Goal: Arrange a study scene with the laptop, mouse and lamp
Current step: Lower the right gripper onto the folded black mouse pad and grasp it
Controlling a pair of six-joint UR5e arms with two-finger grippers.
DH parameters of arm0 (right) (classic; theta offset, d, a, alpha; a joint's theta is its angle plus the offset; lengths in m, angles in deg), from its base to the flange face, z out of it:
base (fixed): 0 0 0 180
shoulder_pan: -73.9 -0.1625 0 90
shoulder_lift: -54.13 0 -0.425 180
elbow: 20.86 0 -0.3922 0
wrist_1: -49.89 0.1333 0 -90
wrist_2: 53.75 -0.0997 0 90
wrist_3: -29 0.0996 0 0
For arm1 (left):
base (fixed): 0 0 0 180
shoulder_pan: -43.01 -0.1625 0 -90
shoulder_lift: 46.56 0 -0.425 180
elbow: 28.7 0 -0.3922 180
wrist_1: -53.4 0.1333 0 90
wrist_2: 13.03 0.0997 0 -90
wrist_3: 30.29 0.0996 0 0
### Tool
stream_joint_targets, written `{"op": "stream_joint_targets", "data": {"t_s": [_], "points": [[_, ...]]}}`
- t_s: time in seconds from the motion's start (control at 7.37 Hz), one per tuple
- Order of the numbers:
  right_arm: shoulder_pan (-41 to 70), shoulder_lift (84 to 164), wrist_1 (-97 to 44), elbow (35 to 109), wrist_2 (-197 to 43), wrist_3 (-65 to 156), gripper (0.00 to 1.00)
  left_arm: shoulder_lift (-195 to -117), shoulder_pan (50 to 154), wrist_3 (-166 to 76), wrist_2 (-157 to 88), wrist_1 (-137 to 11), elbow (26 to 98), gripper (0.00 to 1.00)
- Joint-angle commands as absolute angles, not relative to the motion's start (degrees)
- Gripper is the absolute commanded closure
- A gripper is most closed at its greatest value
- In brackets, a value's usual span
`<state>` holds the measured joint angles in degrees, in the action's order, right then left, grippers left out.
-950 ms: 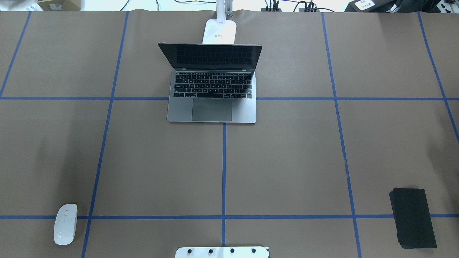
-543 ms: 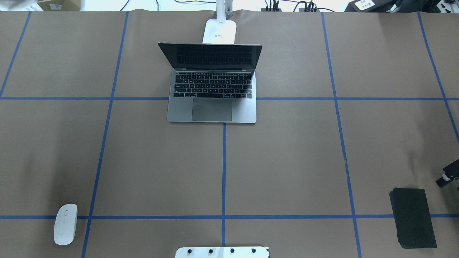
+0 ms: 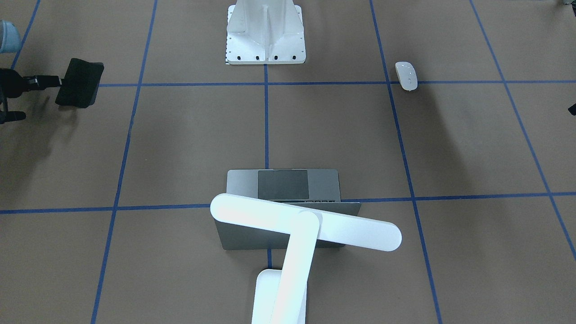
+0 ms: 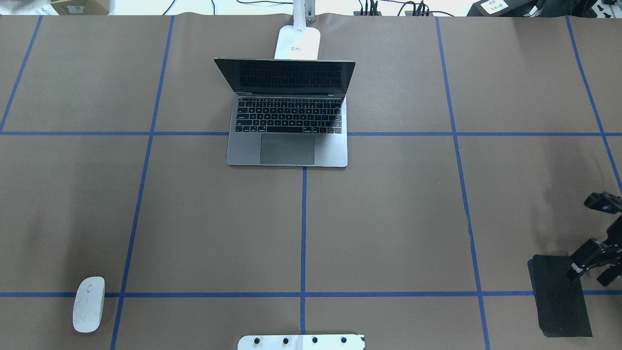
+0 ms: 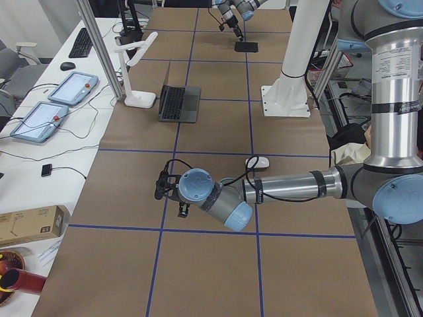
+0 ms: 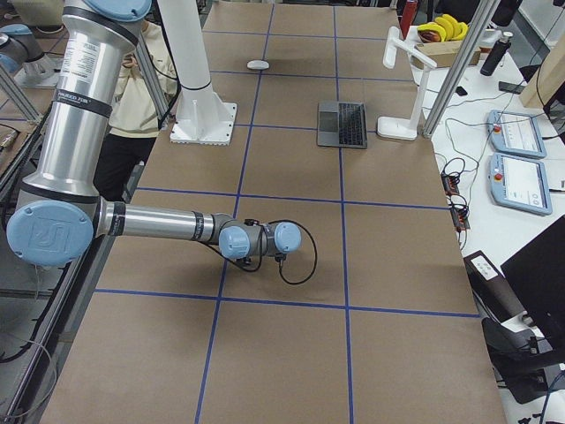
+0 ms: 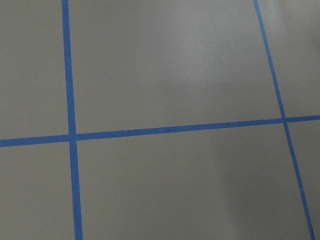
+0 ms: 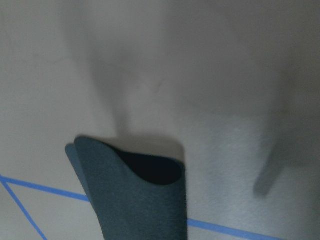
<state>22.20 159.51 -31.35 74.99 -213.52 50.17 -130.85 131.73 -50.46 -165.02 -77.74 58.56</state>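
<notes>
The laptop (image 4: 286, 146) stands open at the table's far middle, its screen facing the robot. The white lamp (image 3: 306, 227) stands just behind it, with its bar head over the lid and its base (image 4: 297, 43) at the far edge. The white mouse (image 4: 88, 304) lies near left on the table and also shows in the front-facing view (image 3: 406, 75). My right gripper (image 4: 590, 238) is open at the right edge, one finger over the far corner of a black mat (image 4: 559, 296). My left gripper (image 5: 168, 191) hovers left of the mouse; it is open.
The black mat (image 8: 135, 200) is curled at its end. The white bolted pedestal (image 3: 265, 31) stands at the near middle edge. Blue tape lines divide the brown table. The left wrist view shows only bare table and tape.
My right gripper has come in from the right edge and moved left to the black mat's far corner. Laptop, lamp and mouse have not moved.
</notes>
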Motion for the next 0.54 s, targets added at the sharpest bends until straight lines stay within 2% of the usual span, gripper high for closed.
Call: {"op": "stream_joint_targets", "data": {"t_s": [0.0,0.27,0.41], "points": [[27.74,159.42,-31.32,76.96,-210.12,52.82,0.00,-130.85,132.74,-49.89,-166.56,-77.65,58.66,0.01],[29.42,159.50,-31.23,77.05,-209.67,53.17,0.03,-130.85,133.36,-48.66,-167.01,-77.47,58.49,0.01],[29.43,159.59,-31.14,77.22,-209.49,55.70,0.45,-130.85,133.36,-48.57,-167.01,-77.47,58.49,0.01]]}}
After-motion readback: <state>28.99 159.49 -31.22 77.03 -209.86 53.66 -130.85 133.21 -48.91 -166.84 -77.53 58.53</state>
